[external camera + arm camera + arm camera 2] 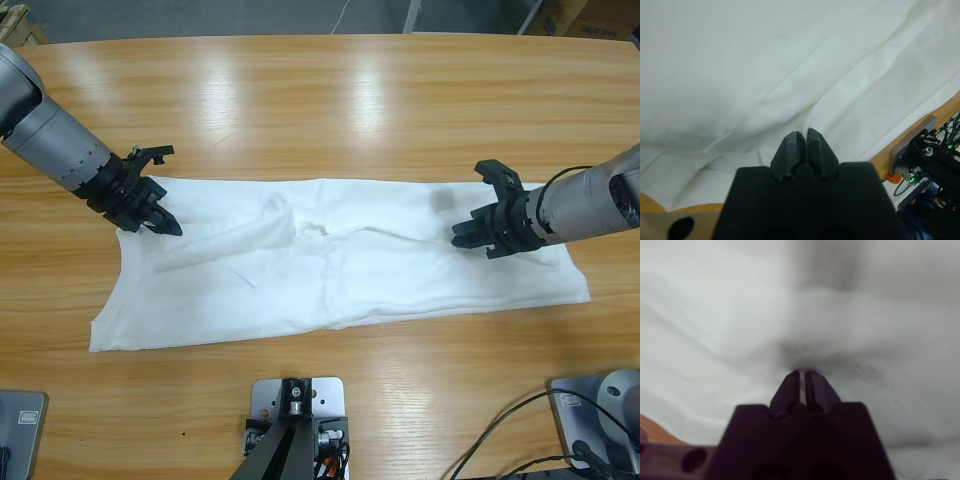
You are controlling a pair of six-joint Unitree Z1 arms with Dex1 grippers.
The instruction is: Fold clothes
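T-shirt (340, 265): white, lying flat and spread lengthwise across the middle of the wooden table (330, 100); wrinkled, with a bunched ridge of folds near its centre.
T-shirt edges: near edge runs slanting along the front of the table; the end on the picture's right is broad and blunt; the end on the picture's left is wider.
Left hand (168, 226): comes in from the upper left of the high view, tip down on the shirt's far corner at that end.
Left hand, state: jaws pressed together with a crease of white cloth (790, 90) pinched between the tips (804, 136).
Right hand (462, 234): comes in from the right edge of the high view, resting on the shirt near its other end.
Right hand, state: jaws nearly together, a thin strip of white fabric showing between them (803, 375); cloth fills the rest of that wrist view.
Spacing: the two hands are well apart, one at each end of the shirt.
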